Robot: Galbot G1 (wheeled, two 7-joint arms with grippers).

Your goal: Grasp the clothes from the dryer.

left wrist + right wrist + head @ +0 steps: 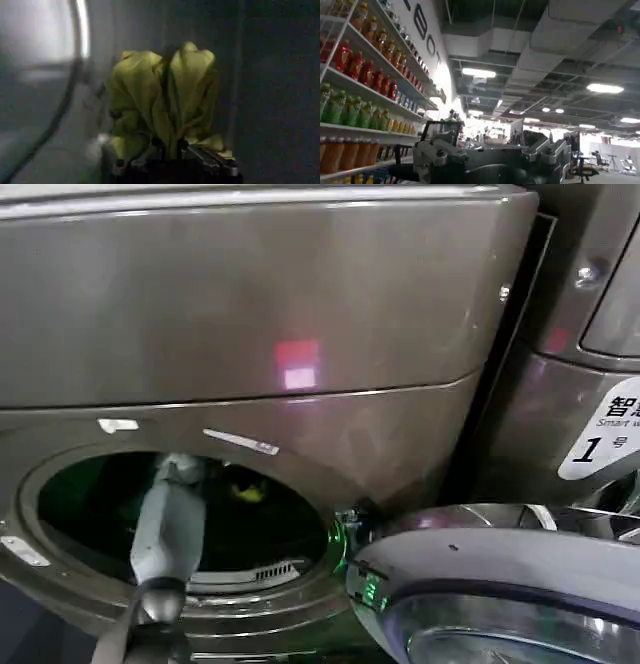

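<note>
The dryer is a dark bronze-grey front loader whose round porthole stands open. Its grey-rimmed glass door is swung out at the lower right. My left arm reaches into the dark drum. Deep inside, a bit of the yellow-green clothes shows. In the left wrist view the clothes are a crumpled yellow-green bundle, and my left gripper is shut on a fold at their lower edge. My right gripper is open, away from the dryer, and points up toward a ceiling.
A like machine with a white "1" sticker stands right of the dryer. The open door juts out in front of it. Shelves of drink bottles line one side in the right wrist view.
</note>
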